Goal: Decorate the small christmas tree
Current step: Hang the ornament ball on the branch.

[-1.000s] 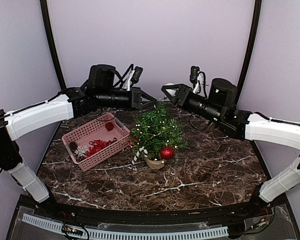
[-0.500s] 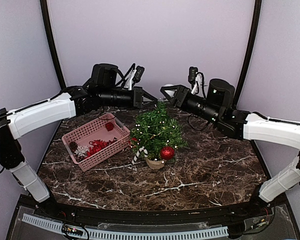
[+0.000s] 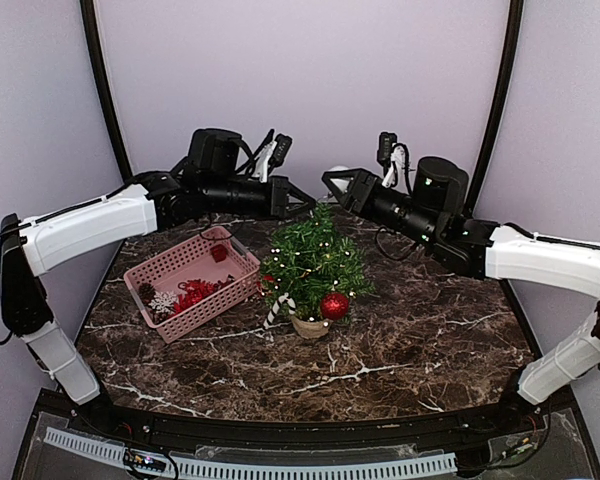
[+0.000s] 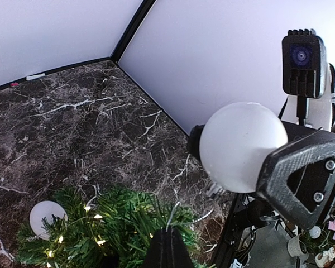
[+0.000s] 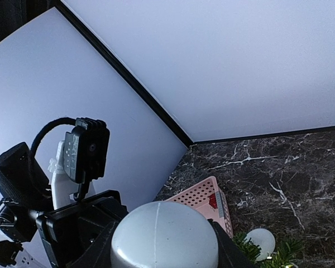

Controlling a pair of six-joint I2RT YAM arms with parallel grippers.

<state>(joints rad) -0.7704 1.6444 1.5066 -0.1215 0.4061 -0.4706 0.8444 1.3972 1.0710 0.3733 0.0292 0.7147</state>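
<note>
The small christmas tree (image 3: 315,262) stands mid-table in a tan pot (image 3: 310,325). It carries lights, a red ball (image 3: 334,305), a candy cane (image 3: 277,308) and a white ball (image 4: 46,218). My right gripper (image 3: 332,181) is shut on a second white ball (image 5: 164,234), held above and to the right of the treetop. That ball also shows in the left wrist view (image 4: 243,146). My left gripper (image 4: 168,230) is shut, with a thin silver wire (image 4: 173,215) sticking out of its tips. It hovers over the treetop (image 3: 308,205), close to the held ball.
A pink basket (image 3: 235,262) left of the tree holds red ornaments (image 3: 192,293), a white snowflake (image 3: 162,301) and a pine cone (image 3: 146,290). The basket also shows in the right wrist view (image 5: 204,202). Purple walls close the back and sides.
My left gripper has moved right, toward the treetop and the right gripper. My right gripper has shifted slightly left with the white ball.
</note>
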